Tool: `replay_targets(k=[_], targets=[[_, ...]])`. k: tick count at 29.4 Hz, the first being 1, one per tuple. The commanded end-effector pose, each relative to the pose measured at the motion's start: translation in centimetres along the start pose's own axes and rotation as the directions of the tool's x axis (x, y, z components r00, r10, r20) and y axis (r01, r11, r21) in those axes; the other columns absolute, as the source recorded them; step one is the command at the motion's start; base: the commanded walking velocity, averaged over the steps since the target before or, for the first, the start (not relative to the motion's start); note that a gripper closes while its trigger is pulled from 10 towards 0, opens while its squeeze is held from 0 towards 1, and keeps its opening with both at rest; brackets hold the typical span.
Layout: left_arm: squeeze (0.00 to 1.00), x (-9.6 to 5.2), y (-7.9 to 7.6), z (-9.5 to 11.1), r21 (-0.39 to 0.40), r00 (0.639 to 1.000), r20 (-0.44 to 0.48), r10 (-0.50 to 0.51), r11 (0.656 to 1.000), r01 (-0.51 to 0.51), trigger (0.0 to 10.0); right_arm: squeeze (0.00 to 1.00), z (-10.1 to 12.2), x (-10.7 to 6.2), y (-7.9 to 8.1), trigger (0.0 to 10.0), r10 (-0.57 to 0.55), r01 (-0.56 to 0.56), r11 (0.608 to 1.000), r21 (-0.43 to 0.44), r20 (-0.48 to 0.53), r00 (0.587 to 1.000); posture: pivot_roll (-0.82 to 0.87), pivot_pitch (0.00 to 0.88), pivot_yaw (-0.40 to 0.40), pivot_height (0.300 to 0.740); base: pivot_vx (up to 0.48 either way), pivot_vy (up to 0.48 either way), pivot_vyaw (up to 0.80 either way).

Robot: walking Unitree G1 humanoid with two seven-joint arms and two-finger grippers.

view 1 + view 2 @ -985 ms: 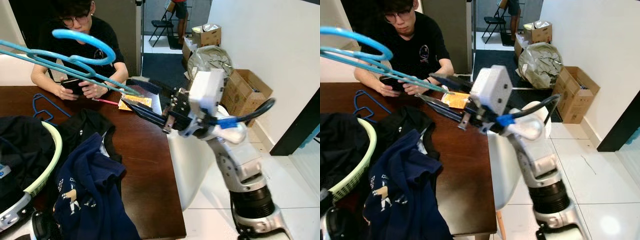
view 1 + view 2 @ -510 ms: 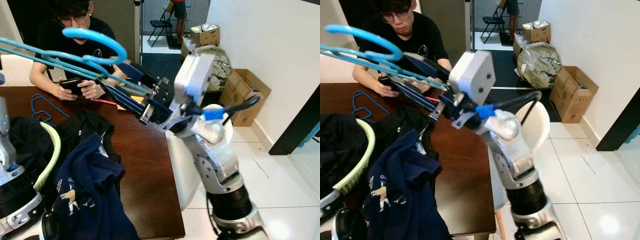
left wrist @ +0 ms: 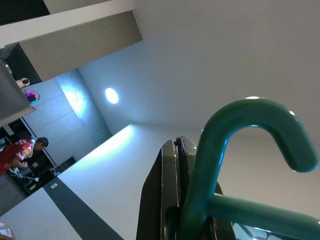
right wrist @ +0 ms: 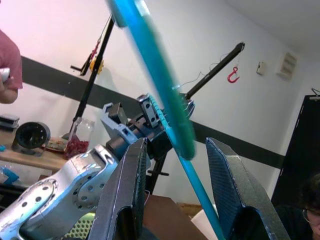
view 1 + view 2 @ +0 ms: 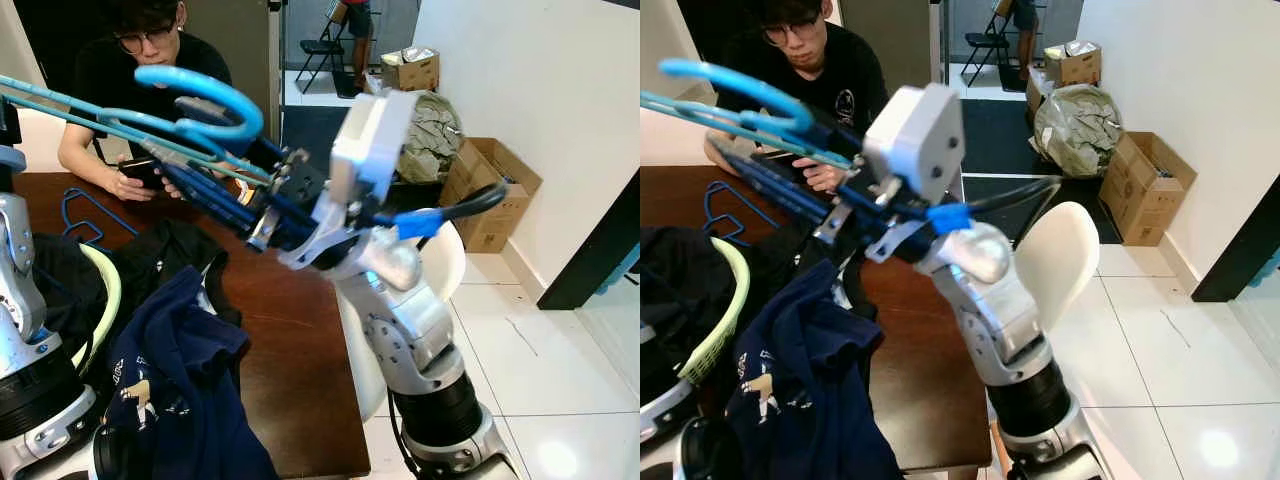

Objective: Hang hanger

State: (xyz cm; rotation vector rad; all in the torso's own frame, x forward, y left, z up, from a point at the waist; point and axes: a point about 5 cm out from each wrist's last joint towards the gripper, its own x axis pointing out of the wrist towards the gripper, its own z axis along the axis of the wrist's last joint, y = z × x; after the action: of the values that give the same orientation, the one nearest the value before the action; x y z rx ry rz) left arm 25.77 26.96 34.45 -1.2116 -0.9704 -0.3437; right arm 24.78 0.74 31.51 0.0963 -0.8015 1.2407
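Both arms raised: left hand (image 3: 175, 210) grips hanger (image 5: 190, 105), right hand (image 4: 175, 200) open around it

We see even, bright indoor light in the head views, with soft glare on the white floor tiles (image 5: 560, 400) and a dull sheen on the dark table (image 5: 290, 330). A round ceiling lamp (image 3: 111, 95) glows in the left wrist view. The blue hanger (image 4: 150, 65) blurs close to the right wrist lens.

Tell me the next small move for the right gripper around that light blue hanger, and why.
Probably close the right gripper on the light blue hanger. Its fingers stand open either side of the hanger's bar without clamping it, while the left gripper is shut on the neck below the hook, so the bar looks ready to grip.
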Motion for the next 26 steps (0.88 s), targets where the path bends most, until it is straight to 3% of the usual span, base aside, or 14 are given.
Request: replay_targets(k=[1,14,15,26], targets=[[0.0,0.0,-0.2,-0.4,-0.023,1.0,0.0,-0.011,1.0,0.011,0.0,0.0,-0.9,0.0,0.4,10.0,0.007,-0.007,1.0,0.02,-0.028,1.0,0.1,0.0,-0.015,0.74,0.0,0.0,0.0],[0.0,-0.2,0.1,-1.5,-0.07,1.0,-0.014,-0.001,0.998,0.0,0.0,0.0,-2.0,0.0,-0.4,9.8,-0.02,0.018,0.999,-0.035,-0.086,0.996,0.11,0.0,-0.013,0.74,0.0,0.0,0.0],[0.0,-0.2,0.2,-1.7,-0.075,1.0,-0.016,0.0,0.997,-0.001,0.0,0.0,-2.1,0.1,-0.5,0.0,-0.027,0.024,0.999,-0.038,-0.089,0.996,0.11,0.0,-0.014,0.74,0.0,0.0,0.0],[0.0,-0.5,0.5,-2.6,-0.101,0.999,-0.031,0.02,0.995,-0.023,0.0,0.0,-2.4,-0.3,-1.2,0.0,-0.054,0.051,0.998,-0.031,-0.09,0.995,0.11,0.0,-0.015,0.74,0.0,0.0,0.0]])
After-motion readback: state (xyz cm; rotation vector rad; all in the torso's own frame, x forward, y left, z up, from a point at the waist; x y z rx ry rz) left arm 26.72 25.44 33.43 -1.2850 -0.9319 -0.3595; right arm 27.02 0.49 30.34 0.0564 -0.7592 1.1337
